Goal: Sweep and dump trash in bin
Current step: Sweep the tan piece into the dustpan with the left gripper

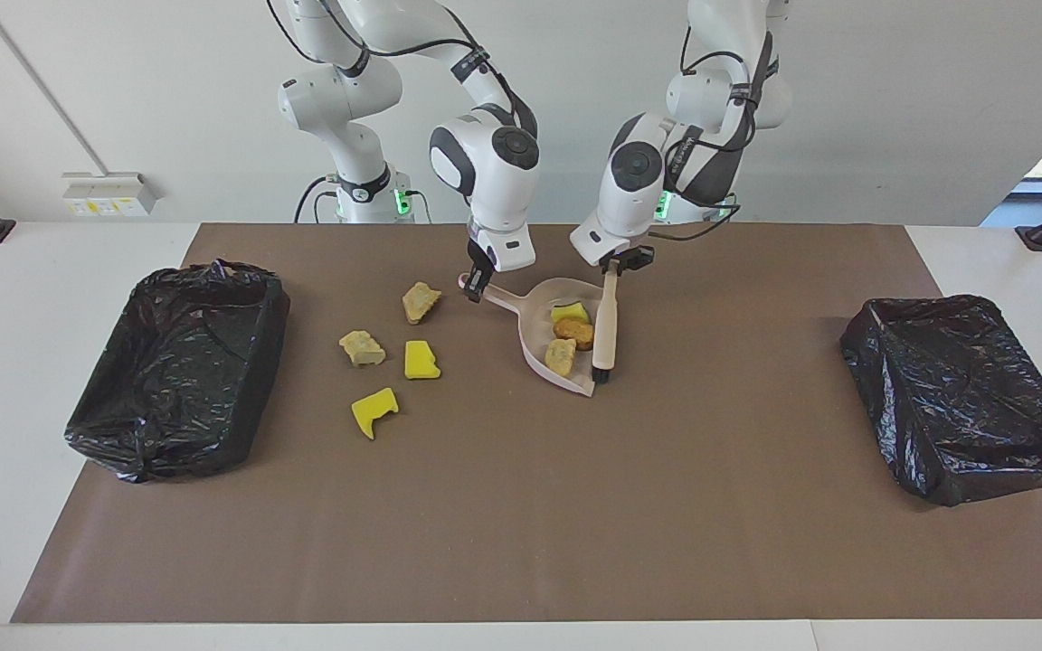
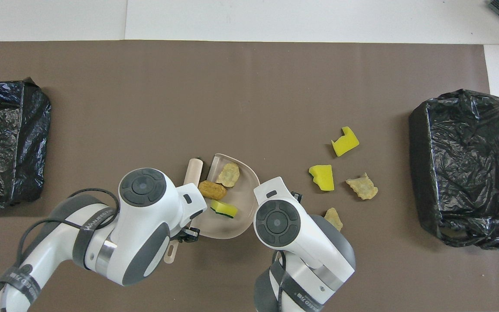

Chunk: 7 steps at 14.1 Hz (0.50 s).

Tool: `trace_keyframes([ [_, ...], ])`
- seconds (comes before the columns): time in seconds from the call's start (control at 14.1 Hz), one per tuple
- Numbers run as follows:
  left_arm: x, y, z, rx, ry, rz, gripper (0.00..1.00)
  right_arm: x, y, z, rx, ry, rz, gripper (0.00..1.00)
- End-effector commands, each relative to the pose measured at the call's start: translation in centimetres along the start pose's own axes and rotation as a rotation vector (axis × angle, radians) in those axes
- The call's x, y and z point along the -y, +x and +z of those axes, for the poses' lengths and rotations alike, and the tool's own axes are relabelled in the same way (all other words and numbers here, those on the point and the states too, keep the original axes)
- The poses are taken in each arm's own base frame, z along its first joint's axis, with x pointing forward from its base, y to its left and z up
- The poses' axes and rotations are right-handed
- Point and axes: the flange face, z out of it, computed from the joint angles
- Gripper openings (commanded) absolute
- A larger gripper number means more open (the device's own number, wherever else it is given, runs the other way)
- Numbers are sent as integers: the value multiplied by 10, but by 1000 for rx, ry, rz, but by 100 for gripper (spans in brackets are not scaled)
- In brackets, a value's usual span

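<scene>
My right gripper [image 1: 476,282] is shut on the handle of the pale pink dustpan [image 1: 539,336], which rests on the brown mat. Three pieces of trash lie in the pan: a yellow sponge bit [image 1: 569,313], an orange-brown oval [image 1: 573,332] and a beige chunk [image 1: 561,355]. My left gripper [image 1: 611,266] is shut on the beige brush [image 1: 605,330], whose bristles stand at the pan's open mouth. Several loose scraps lie toward the right arm's end: two beige chunks [image 1: 420,301] [image 1: 362,348] and two yellow bits [image 1: 421,360] [image 1: 374,410]. In the overhead view the right wrist mostly hides its fingers.
A bin lined with a black bag [image 1: 177,366] stands at the right arm's end of the mat. Another bin with a black bag [image 1: 964,393] stands at the left arm's end. The mat's edge [image 1: 485,620] runs along the table's side farthest from the robots.
</scene>
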Motion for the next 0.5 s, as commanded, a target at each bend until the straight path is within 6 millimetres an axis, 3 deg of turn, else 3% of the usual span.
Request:
trace_keyframes([
  [0.0,-14,-9,-12,-24,-7,-33,0,-1,-1,0,-1,-22,23,0],
  [0.21,21,-8,-44,18,4,-47,0,-1,-1,0,-1,-22,23,0],
  [0.42,41,-33,-72,78,38,-30,0,-1,-1,0,-1,-22,23,0],
])
